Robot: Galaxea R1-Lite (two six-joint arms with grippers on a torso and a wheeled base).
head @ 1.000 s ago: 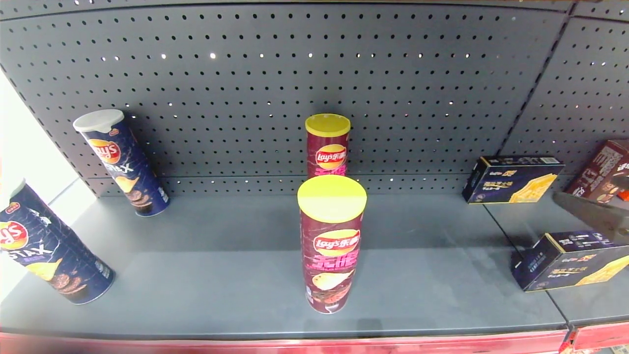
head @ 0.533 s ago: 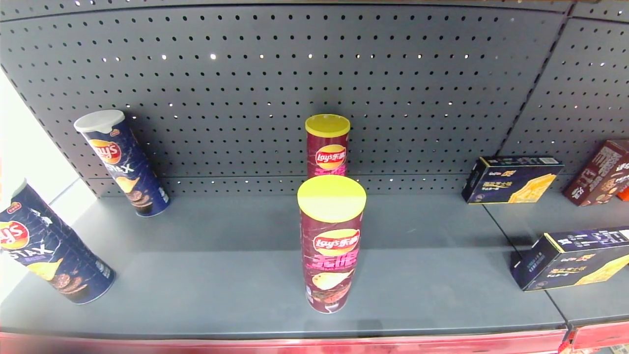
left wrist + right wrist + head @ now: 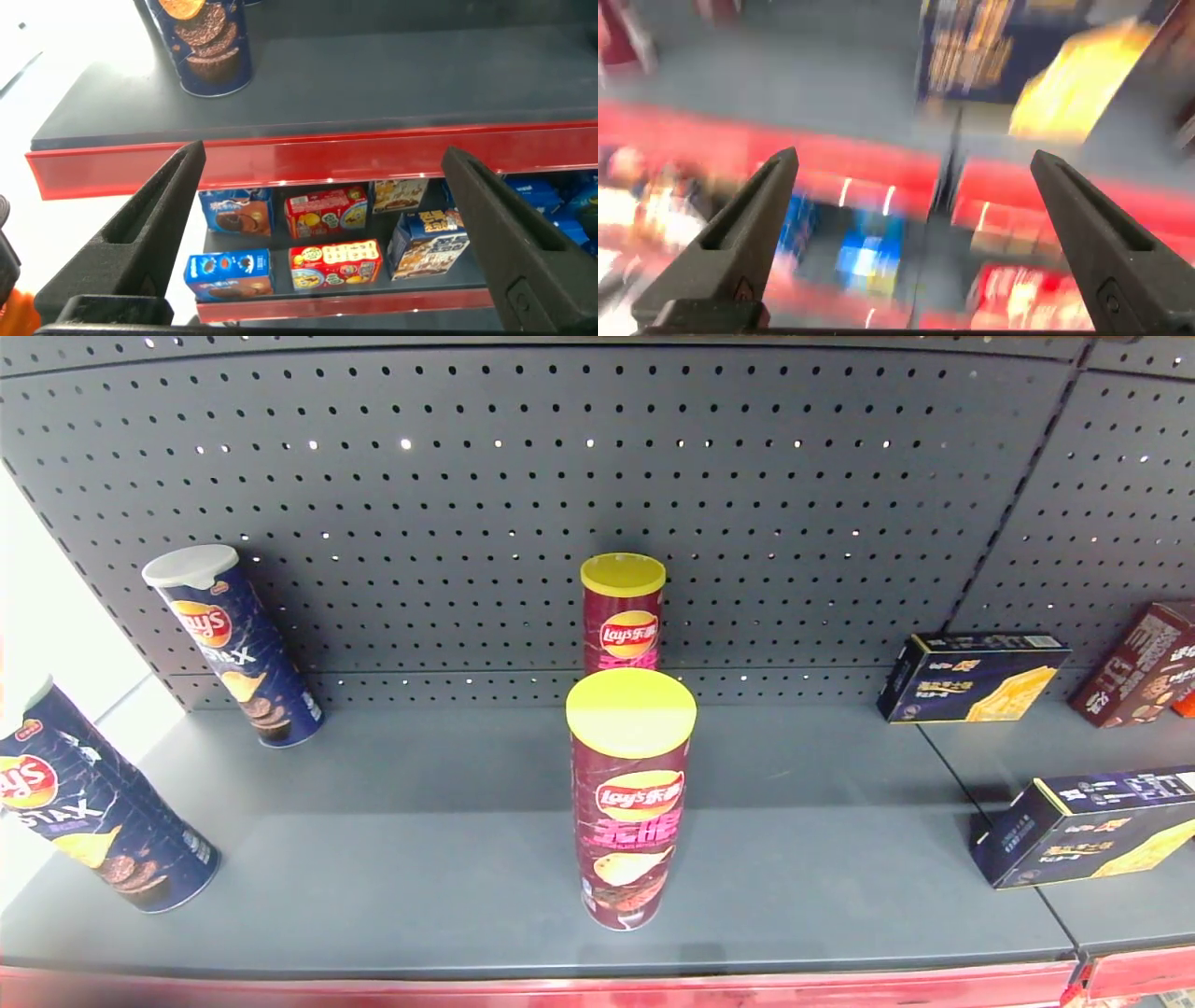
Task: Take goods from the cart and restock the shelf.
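On the grey shelf [image 3: 822, 859] a maroon can with a yellow lid [image 3: 628, 803] stands at the front middle, and a second maroon can [image 3: 623, 614] stands behind it by the back panel. Two navy cans with white lids stand on the left, one at the back [image 3: 233, 649] and one at the front [image 3: 93, 812]. My left gripper [image 3: 322, 154] is open and empty, just before the shelf's red front edge [image 3: 93, 173], below the front navy can [image 3: 210, 42]. My right gripper [image 3: 915, 157] is open and empty, facing the red edge [image 3: 878, 159] beneath a navy and yellow box [image 3: 1008, 47].
Navy and yellow boxes lie on the right part of the shelf, one at the back [image 3: 971, 677] and one at the front [image 3: 1083, 826]; a maroon box [image 3: 1144, 663] leans farther right. A lower shelf holds several snack boxes [image 3: 322, 238]. Bare shelf lies on both sides of the maroon cans.
One second ago my right gripper showed at the right edge of the head view above the front box; it has drawn back out of that view. The goods have not moved.
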